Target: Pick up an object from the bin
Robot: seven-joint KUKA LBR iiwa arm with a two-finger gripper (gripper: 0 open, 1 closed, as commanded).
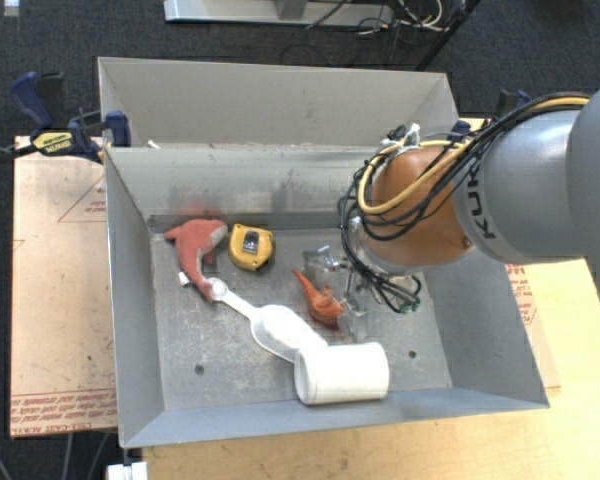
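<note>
My gripper is low in the middle of the bin, right over a small orange-red object with a pointed end and touching or nearly touching it. A white scoop with a long handle lies just to the left of that object. A white cylinder lies on its side in front of it, near the bin's front wall.
A pink curved toy and a yellow tape measure lie toward the back left of the bin floor. The arm with its orange cover and cables hangs over the right half of the bin.
</note>
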